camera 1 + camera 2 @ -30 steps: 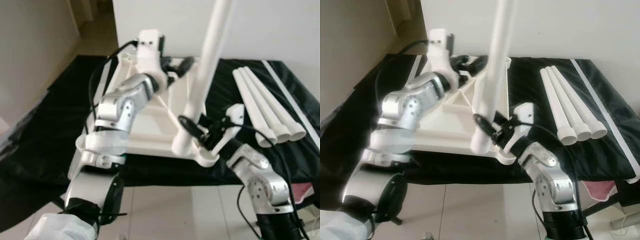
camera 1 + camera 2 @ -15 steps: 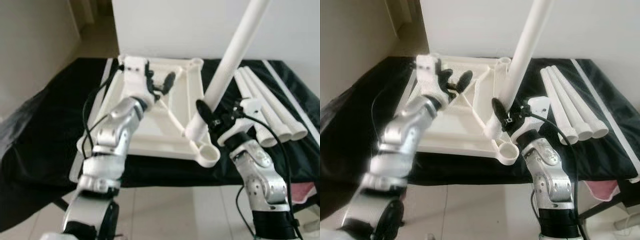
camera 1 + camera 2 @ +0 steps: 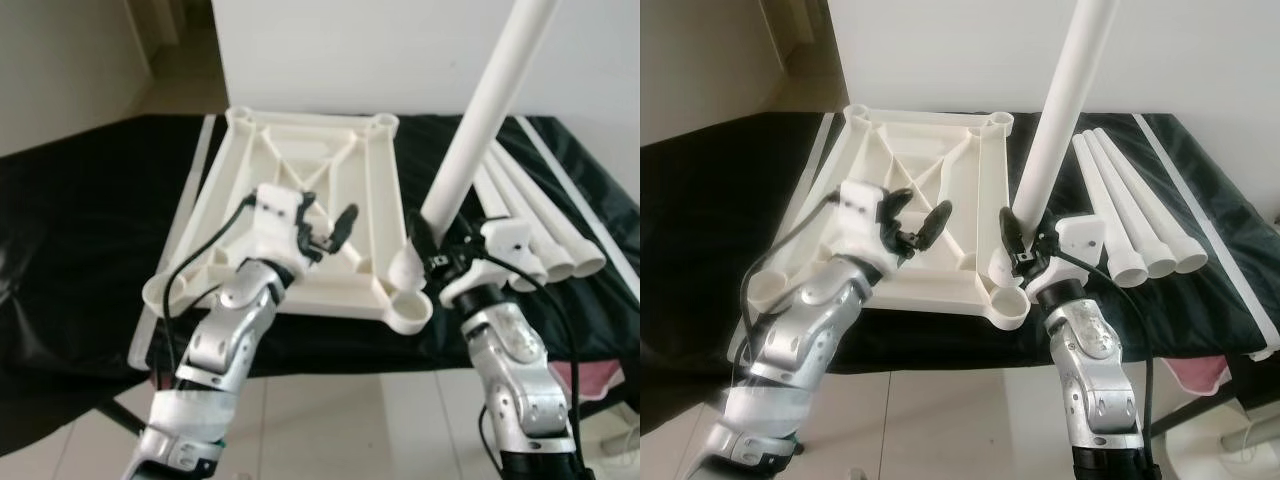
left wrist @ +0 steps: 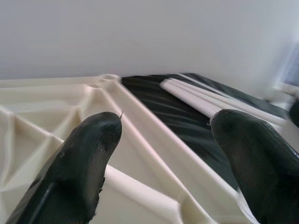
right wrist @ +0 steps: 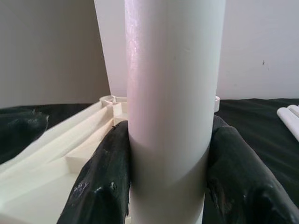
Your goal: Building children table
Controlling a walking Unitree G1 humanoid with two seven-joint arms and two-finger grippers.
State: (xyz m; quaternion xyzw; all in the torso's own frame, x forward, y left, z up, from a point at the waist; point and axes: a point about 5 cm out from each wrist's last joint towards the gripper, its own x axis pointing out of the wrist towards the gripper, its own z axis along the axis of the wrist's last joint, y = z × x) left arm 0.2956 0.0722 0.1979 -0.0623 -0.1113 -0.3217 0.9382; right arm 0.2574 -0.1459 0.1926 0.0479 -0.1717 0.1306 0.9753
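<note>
The white table leg (image 3: 478, 128) is running out past the top edge, so its upper end is not showing, and its lower end is sitting just left of the right gripper's finger, though it is unclear whether it is touching the socket (image 3: 408, 311) at the near right corner of the upturned tabletop (image 3: 300, 190). Beside that tabletop, the far ends of the three spare legs (image 3: 1130, 215) are lying partly behind the raised leg. The black cloth (image 3: 80, 230) is being cut off by both side edges.
</note>
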